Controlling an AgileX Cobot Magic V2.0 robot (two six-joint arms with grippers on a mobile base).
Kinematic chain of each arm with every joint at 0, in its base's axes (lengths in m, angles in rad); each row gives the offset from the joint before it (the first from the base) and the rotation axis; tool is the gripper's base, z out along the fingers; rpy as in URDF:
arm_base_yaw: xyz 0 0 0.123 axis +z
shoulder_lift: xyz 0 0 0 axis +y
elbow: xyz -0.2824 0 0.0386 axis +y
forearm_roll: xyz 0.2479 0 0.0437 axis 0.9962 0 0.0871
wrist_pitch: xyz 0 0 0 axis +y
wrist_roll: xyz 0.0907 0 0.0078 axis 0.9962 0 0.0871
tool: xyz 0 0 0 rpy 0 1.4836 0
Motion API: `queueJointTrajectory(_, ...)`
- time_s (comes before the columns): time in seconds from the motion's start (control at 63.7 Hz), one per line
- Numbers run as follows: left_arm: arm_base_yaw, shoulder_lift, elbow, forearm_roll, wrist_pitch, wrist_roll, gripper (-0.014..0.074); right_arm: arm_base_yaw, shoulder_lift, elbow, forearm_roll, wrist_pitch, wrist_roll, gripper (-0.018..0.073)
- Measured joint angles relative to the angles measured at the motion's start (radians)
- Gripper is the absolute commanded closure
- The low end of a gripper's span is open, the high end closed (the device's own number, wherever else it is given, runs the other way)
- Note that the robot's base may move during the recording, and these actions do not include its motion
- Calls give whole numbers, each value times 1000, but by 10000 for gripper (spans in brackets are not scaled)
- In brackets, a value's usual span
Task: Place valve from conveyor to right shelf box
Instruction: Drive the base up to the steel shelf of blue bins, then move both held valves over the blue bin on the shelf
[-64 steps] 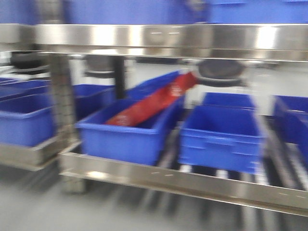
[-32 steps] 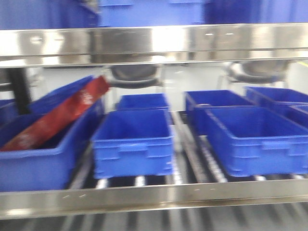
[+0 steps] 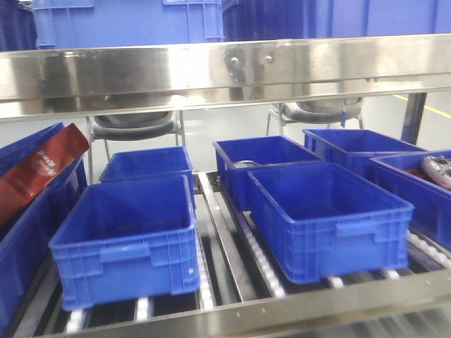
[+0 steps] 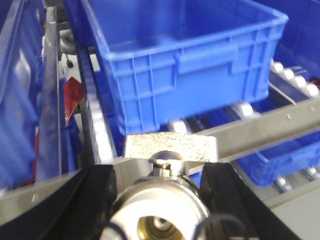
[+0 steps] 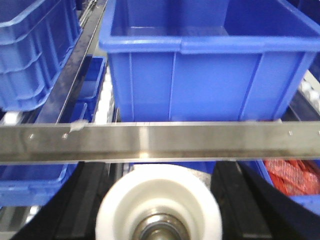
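Left gripper (image 4: 160,172) fingers (image 4: 82,200): broad matte-black blocks with rounded tops, below the rail (image 4: 270,127)
Cable (image 4: 215,217): thin black loop, below the rail
Right gripper (image 5: 160,175) fingers (image 5: 242,200): same smooth matte black, below the rail

Blue boxes (image 3: 123,239) (several) on roller shelf (image 3: 227,243).

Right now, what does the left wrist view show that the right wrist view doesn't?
Only left wrist: the valve's silvery lever, held in the left gripper. Only right wrist: a white round part in the right gripper, and red netting at lower right. Both: a blue box behind a steel rail.
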Motion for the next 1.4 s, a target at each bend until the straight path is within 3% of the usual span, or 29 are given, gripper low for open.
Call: queueJointTrajectory(1.397,0,0,0,6,0,0,708,0,0,0,8,-4,0,713)
